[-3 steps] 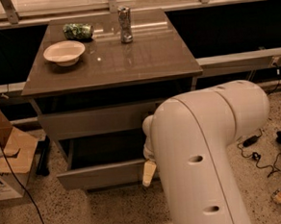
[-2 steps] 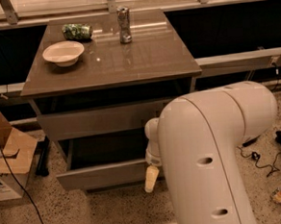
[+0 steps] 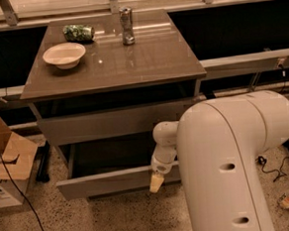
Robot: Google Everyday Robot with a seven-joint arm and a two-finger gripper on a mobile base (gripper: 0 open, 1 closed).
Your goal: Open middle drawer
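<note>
- Gripper (image 3: 156, 182) low in the middle of the view, at the end of a white wrist, pale yellowish tip pointing down
- Cannot tell whether clenched, released or grasping anything; tip overlaps the lower edge of a drawer front, contact unclear
- Middle drawer (image 3: 109, 182) right at the gripper, grey front panel running off to the left of the gripper and vanishing behind the arm on the other side
- Stands well out from the cabinet, with its dark open inside just above and behind the gripper
- Upper drawer front (image 3: 110, 122) above the gripper, flush with the cabinet frame, looking shut
- Big white arm (image 3: 237, 165) immediately to the right of the gripper, filling the lower right of the view and hiding that side of the cabinet
- Grey tabletop (image 3: 146, 62) well above the gripper
- Up and to the left of the gripper, on that top: cream bowl (image 3: 64, 54), upright, near the left edge
- Green crumpled packet (image 3: 78, 32) just beyond the bowl, not touching it
- Shiny can (image 3: 126, 25) upright at the back of the top, almost straight above the gripper, apart from bowl and packet
- Cardboard box (image 3: 11, 161) on the speckled floor far to the left of the gripper, flaps open
- Loose cables (image 3: 269, 163) on the floor to the right of the gripper, past the arm
</note>
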